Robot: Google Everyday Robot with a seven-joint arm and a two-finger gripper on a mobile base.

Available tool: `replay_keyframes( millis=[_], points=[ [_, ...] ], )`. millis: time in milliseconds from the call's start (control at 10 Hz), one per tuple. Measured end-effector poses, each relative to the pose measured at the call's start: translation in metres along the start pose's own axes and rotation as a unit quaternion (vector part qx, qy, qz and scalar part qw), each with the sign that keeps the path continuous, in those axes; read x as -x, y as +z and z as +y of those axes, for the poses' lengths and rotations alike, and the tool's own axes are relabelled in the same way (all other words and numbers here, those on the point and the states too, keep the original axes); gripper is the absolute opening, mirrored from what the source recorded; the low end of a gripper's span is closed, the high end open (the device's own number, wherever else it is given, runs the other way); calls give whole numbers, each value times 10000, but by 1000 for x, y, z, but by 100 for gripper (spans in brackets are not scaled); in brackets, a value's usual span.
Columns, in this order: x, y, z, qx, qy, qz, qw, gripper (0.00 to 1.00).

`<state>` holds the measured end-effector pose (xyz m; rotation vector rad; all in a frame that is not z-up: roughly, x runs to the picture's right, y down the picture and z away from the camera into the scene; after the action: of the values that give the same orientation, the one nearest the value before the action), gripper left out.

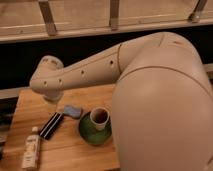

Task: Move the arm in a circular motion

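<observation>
The cream-white arm point(150, 85) fills the right half of the camera view. Its thick tubular segment reaches left to a rounded joint cap point(47, 80) above the back left of the wooden table point(70, 155). A short pale part hangs below that cap. My gripper point(50, 106) seems to be there, well above the tabletop and left of a blue-grey sponge point(72, 111). It holds nothing that I can see.
A green plate point(87, 136) with a white cup point(99, 118) on it sits mid-table, partly behind the arm. A black bar-shaped packet point(51, 125) and a white bottle point(31, 151) lie at the front left. A railing and dark wall run behind the table.
</observation>
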<state>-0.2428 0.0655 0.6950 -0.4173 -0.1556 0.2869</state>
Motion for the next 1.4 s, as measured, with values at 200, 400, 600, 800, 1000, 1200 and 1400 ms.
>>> replay_keyframes(
  millis=[200, 400, 600, 800, 1000, 1200, 1400],
  points=[
    [-17, 2, 19, 51, 243, 61, 9997, 80],
    [-59, 0, 28, 7, 613, 220, 9979, 80],
    [-112, -6, 33, -38, 1089, 366, 9934, 80],
    [-167, -16, 33, -127, 1612, 477, 9857, 80],
    [-239, -32, 19, -322, 2337, 592, 9700, 80],
    [-299, -44, -20, -541, 2909, 711, 9526, 80],
    [-325, -52, -59, -729, 3131, 787, 9436, 80]
  ],
)
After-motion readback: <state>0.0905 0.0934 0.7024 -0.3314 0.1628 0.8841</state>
